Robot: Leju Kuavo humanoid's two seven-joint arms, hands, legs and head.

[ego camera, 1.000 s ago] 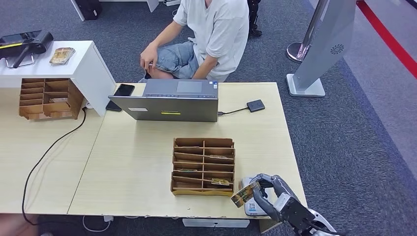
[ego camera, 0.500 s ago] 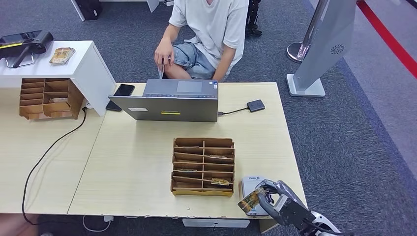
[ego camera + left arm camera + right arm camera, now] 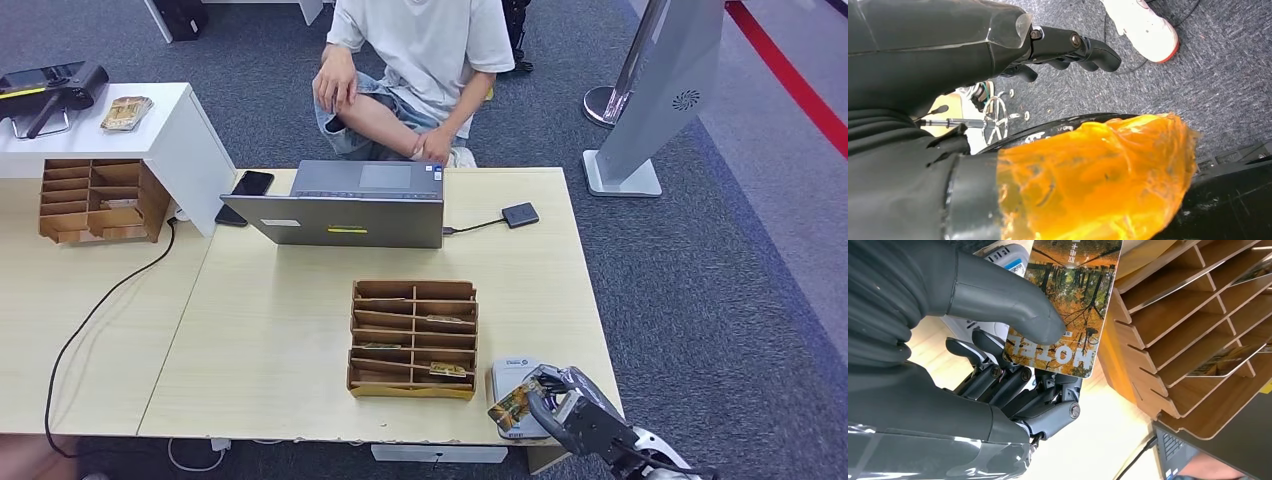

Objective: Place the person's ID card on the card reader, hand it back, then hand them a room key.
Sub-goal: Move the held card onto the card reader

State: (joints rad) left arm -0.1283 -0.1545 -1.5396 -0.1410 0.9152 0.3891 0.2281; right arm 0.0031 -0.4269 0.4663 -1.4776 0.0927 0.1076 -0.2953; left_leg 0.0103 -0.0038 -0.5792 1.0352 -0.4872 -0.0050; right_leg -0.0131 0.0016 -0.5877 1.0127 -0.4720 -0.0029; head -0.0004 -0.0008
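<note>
The right hand (image 3: 562, 405) is at the near right corner of the table (image 3: 270, 340). It holds one card (image 3: 514, 402) with an autumn forest picture; in the right wrist view the thumb (image 3: 1013, 307) presses on the card's face and the dark fingers (image 3: 1013, 385) are behind it. The card is tilted and is over the white reader (image 3: 510, 370), which lies flat on the table just beside the near right corner of the organizer (image 3: 413, 338). I cannot tell if the card touches the reader.

The left hand (image 3: 1068, 47) hangs over grey carpet in the left wrist view. Its dark fingers are stretched out and I see nothing in them.

There are two wooden organizers: one in the middle of the table, with a few cards in its slots, and a second organizer (image 3: 97, 200) on the far left, under a white shelf (image 3: 170, 125). One grey laptop (image 3: 340, 205) stands at the far edge of the table. One small black box (image 3: 520, 214) lies to its right, joined to it by a cable. Two black phones (image 3: 246, 188) lie just left of the laptop. One person (image 3: 420, 70) in a white shirt sits behind the laptop, with one hand on a knee and the other near the ankle. One stack of cards (image 3: 126, 112) and one black device (image 3: 50, 88) are on the shelf.
</note>
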